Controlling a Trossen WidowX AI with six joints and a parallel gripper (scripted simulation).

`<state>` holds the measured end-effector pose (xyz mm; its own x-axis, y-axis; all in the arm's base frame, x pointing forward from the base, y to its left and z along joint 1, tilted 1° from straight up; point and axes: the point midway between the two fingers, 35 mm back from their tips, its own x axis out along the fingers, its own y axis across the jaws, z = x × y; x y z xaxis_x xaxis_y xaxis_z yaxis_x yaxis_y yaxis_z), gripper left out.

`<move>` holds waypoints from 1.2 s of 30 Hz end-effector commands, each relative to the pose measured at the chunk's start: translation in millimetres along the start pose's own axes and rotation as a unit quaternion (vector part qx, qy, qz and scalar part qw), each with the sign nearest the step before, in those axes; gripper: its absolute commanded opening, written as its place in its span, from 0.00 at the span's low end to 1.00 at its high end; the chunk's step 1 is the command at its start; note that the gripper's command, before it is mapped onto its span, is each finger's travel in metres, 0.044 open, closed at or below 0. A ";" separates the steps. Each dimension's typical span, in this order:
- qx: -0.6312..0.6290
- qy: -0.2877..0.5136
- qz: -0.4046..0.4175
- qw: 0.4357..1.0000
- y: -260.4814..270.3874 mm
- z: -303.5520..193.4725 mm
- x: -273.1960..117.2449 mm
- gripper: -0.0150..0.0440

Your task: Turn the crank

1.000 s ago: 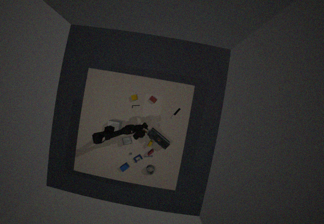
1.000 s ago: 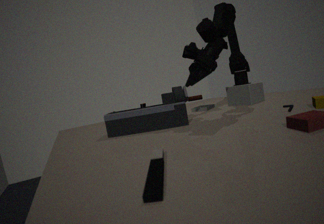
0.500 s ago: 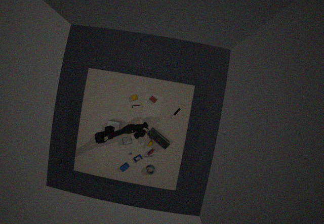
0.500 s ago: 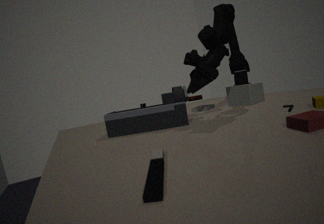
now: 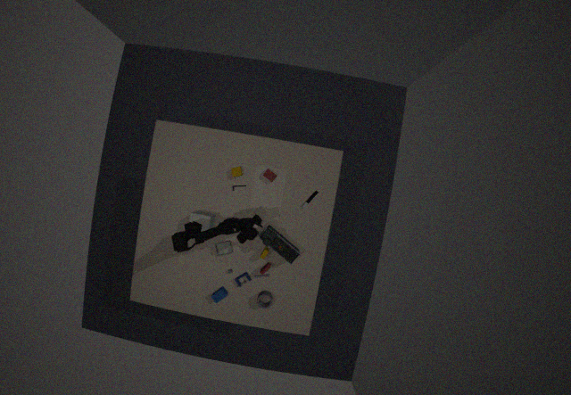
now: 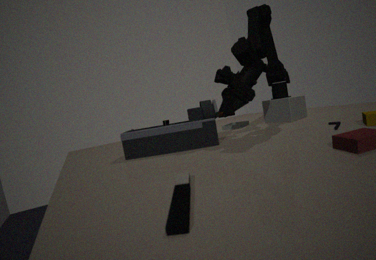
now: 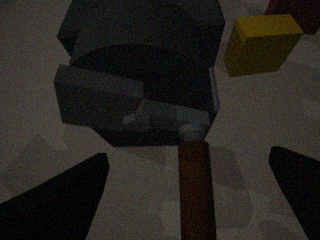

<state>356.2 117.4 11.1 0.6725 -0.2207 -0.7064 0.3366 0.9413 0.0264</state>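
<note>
The dark grey machine (image 5: 288, 251) (image 6: 170, 143) (image 7: 145, 30) stands on the table beyond the arm. Its crank arm (image 7: 172, 115) shows at the near end in the wrist view, with a brown handle (image 7: 196, 200) pointing back towards the camera. My gripper (image 7: 188, 158) (image 6: 221, 114) is open. Its two black fingers stand on either side of the handle, wide apart, with gaps on both sides. A tiny reddish spot (image 5: 279, 247) shows on the machine's top in the top view. The pointer's level against the brass marks cannot be made out; the slide's top is out of the wrist view.
A yellow block (image 5: 264, 252) (image 7: 262, 47) stands close beside the machine, with a red piece (image 5: 265, 267) (image 7: 297, 12) beyond it. A shallow grey tray (image 5: 224, 248) lies near the arm. A black-handled tool (image 5: 312, 196) (image 6: 179, 208) lies on the machine's far side.
</note>
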 end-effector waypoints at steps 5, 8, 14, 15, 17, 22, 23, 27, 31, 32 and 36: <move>0.002 -0.002 -0.002 1.000 -1.8 -10.4 9.3 1.00; 0.002 -0.002 -0.002 1.000 -2.1 -14.0 12.5 1.00; 0.002 -0.002 -0.002 1.000 -2.3 -15.7 13.9 0.87; 0.002 -0.002 -0.002 1.000 -2.3 -15.7 13.9 0.82; 0.002 -0.002 -0.002 1.000 -2.3 -15.7 13.9 0.73; 0.002 -0.002 -0.002 1.000 -2.3 -15.7 13.9 0.51; 0.002 -0.002 -0.002 1.000 -2.3 -15.7 13.9 0.47; 0.002 -0.002 -0.002 1.000 -2.3 -15.7 13.9 0.29; 0.002 -0.002 -0.002 1.000 -2.3 -15.7 13.9 0.25; 0.002 -0.002 -0.002 1.000 -2.3 -15.7 13.9 0.25; 0.002 -0.002 -0.002 1.000 -2.3 -16.3 14.0 0.25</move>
<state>354.1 116.3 -10.4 0.6715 -0.2236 -0.7064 0.3386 0.9406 0.0241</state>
